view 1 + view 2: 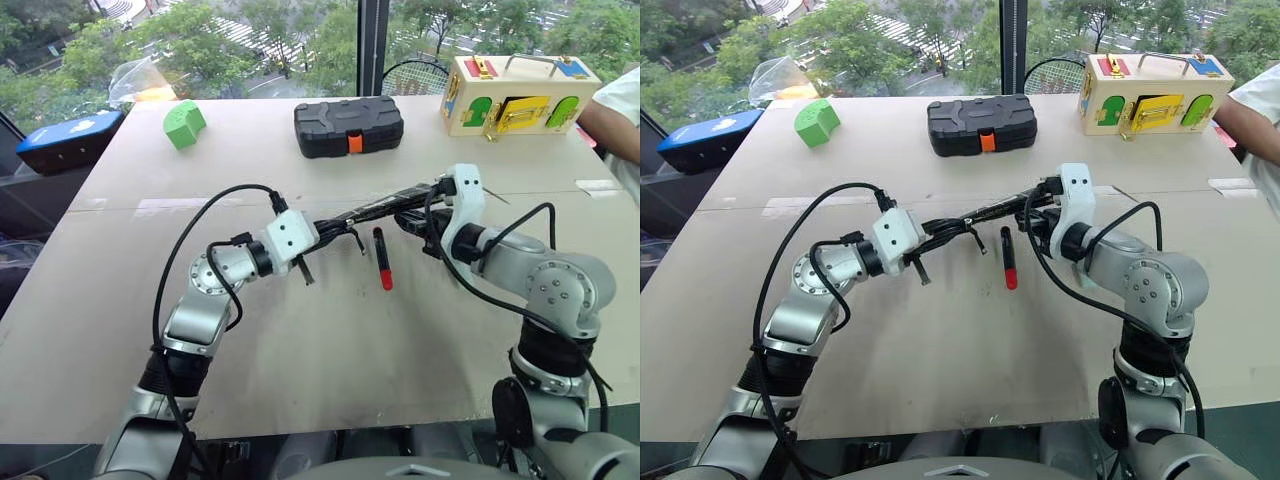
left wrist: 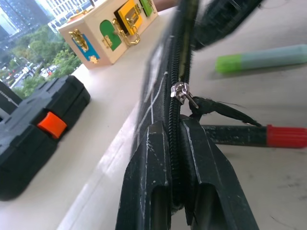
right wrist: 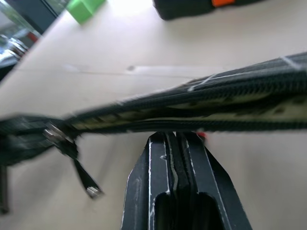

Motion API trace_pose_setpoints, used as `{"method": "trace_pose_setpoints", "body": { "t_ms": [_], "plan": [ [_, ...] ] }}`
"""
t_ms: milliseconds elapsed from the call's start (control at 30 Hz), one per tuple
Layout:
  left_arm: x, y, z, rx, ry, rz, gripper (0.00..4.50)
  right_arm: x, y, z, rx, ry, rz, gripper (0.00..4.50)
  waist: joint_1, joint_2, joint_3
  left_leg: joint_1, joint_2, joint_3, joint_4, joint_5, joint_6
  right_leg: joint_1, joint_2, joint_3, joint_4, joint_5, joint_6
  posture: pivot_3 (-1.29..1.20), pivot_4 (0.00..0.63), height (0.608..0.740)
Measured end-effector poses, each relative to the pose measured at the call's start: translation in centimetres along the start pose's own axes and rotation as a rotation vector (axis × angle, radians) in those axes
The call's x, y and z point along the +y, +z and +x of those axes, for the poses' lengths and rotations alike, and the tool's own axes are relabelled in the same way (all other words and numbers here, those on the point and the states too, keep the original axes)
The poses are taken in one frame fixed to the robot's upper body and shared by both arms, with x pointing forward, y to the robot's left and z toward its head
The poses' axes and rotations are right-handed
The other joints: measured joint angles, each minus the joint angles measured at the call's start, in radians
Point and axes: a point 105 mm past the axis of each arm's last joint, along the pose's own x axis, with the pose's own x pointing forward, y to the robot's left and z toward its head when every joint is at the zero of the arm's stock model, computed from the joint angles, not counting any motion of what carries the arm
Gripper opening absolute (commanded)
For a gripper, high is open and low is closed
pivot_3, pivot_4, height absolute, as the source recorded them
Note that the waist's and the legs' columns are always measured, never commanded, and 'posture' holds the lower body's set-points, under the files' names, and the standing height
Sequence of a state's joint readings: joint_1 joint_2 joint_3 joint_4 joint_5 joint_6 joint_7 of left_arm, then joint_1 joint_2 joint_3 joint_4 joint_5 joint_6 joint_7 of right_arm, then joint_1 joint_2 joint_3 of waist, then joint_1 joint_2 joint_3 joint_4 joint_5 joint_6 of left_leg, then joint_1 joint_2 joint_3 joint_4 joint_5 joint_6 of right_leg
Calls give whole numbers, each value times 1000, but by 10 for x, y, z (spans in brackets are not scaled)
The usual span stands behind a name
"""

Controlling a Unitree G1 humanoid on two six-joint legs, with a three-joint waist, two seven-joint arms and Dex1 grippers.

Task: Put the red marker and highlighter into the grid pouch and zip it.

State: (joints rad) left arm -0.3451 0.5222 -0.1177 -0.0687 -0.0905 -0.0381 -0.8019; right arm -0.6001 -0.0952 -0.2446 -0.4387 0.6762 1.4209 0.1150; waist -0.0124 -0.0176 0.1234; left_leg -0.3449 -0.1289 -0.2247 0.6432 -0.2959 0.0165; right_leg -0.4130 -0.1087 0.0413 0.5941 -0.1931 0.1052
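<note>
Holding: the flat black fabric grid pouch with white grid lines [image 1: 375, 210] hangs edge-up above the pale tabletop [image 1: 330, 340], stretched between both grippers.
Left gripper [image 2: 173, 143]: its two black fingers are pinched tight on one end of the pouch, right by the metal zipper slider [image 2: 181, 92] with its dangling black pull cord.
Right gripper [image 3: 175, 139]: fingers pressed together just under the pouch's edge in its wrist view; from the head views it sits at the pouch's far end, but whether fabric is actually caught between the fingers I cannot tell.
Red marker [image 1: 382, 258]: slim black barrel with a red end, lying on the table beneath the pouch — not inside it.
Highlighter [image 2: 261, 58]: chunky pale blue-green pen with a bright green cap, also loose on the table beyond the pouch.
Pouch contents: nothing visible inside; the zipper teeth look parted along the top, with pale lining showing.
Risk, slack: if the right gripper has no real hold, the pouch would likely sag and the opening collapse.
Risk, order: zipping now would shut both pens out — they must go in first.
Risk, hands: both grippers are busy, so freeing one for a pen may drop the pouch onto the marker.
Other containers: the hard black plastic case with an orange latch [image 1: 348, 125], closed, and the wooden latch box [image 1: 518, 95], its yellow door ajar, stand well apart.
</note>
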Motion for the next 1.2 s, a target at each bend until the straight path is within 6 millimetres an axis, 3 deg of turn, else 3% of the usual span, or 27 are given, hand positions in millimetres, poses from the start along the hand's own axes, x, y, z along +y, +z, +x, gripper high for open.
{"method": "trace_pose_setpoints", "body": {
  "t_ms": [167,267,867,933,1033,1067,1100,1200],
  "plan": [
    [1,-1,-1,7,11,-2,0,25,2,-11,-2,167,14,14,0,0,0,0,0,-1,0,0,0,0,0,0,0,0,0,0,150,740],
    [1,-2,-1,9,13,-3,0,28,1,-13,2,174,2,14,0,1,0,0,0,0,0,0,0,0,0,0,0,0,0,0,150,740],
    [-2,8,1,-16,-7,29,0,-16,-10,-2,56,-71,-5,14,-1,1,0,0,0,2,0,0,0,0,0,0,0,0,0,0,150,740],
    [-5,7,1,-15,-20,28,0,-19,-11,1,72,-107,-76,14,-1,1,0,0,0,2,0,0,0,0,0,0,0,0,0,0,150,740],
    [-6,8,1,-18,-25,34,0,-19,-13,8,119,-149,-357,14,-1,1,0,0,-1,4,0,0,0,0,0,0,-1,0,0,0,150,740],
    [-6,8,1,-18,-26,37,0,-19,-13,14,146,-163,-546,14,-2,2,1,0,-1,5,1,0,0,0,0,0,0,0,0,0,150,740],
    [-7,8,2,-20,-32,42,0,-17,-18,20,191,-148,-763,252,-4,2,1,0,-2,6,0,0,0,0,0,0,0,0,0,0,150,740],
    [-8,9,4,-17,-38,50,0,-16,-25,31,229,-94,-1087,1179,-3,1,0,0,-1,5,1,0,0,0,0,0,-1,0,1,0,150,740]
  ]
}}
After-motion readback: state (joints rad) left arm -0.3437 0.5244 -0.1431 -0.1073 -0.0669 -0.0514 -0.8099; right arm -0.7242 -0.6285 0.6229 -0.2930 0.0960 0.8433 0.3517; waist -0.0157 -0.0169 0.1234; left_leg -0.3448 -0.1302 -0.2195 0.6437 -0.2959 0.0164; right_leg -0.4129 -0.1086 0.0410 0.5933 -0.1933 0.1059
